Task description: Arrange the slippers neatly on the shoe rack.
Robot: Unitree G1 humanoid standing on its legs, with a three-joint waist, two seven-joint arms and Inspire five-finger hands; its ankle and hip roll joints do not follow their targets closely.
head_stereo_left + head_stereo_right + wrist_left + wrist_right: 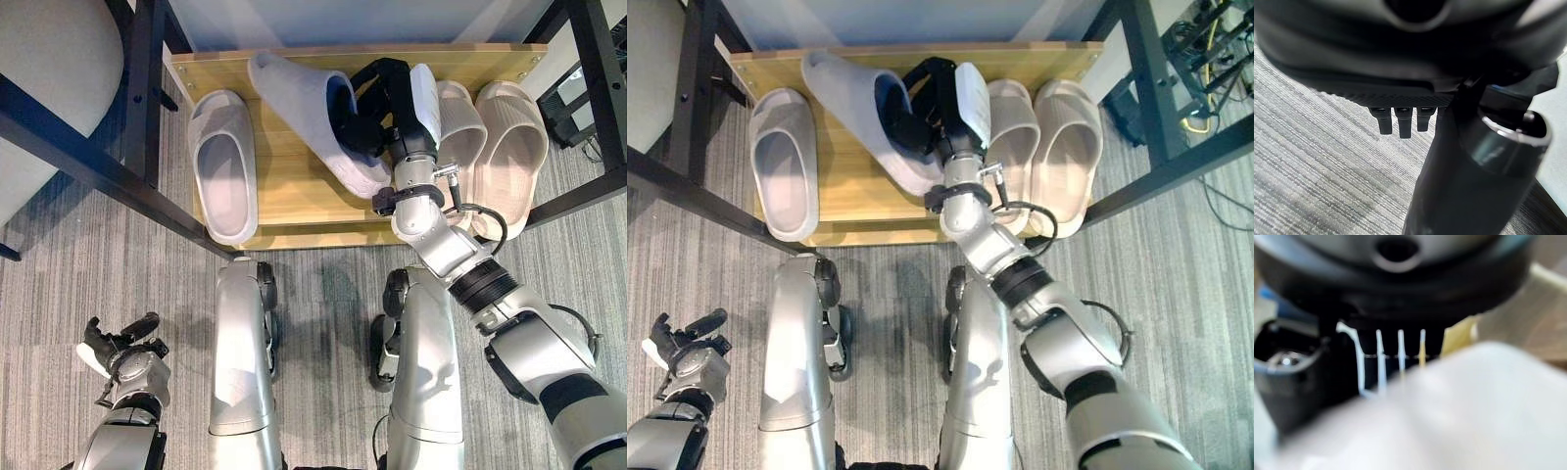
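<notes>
1. The right robot hand (377, 103) reaches over the shoe rack (294, 191) with its fingers curled into the opening of a grey slipper (294, 103), grasping it at the strap.
2. The held grey slipper hovers diagonally above the middle of the shelf, its toe pointing toward the back left corner. It is not parallel to the other slippers.
3. The left robot hand (118, 348) hangs low over the grey carpet (78, 264), well apart from the rack. Its fingers are loosely extended and it holds nothing.
4. A second grey slipper (223, 162) rests straight at the left end of the shelf, toe toward the back.
5. Two beige slippers sit at the right end. The inner beige slipper (460, 122) is partly covered by the right robot hand; the outer beige slipper (514, 152) lies just beside it, and both overhang the front edge of the shelf.
6. Progress, as a judgement: three slippers are on the rack and appear aligned, and the fourth is held above it. What is left is to turn the diagonal grey slipper parallel and set it beside its mate, then let go.
7. No brand, label or writing can be read on the slippers or the rack.
</notes>
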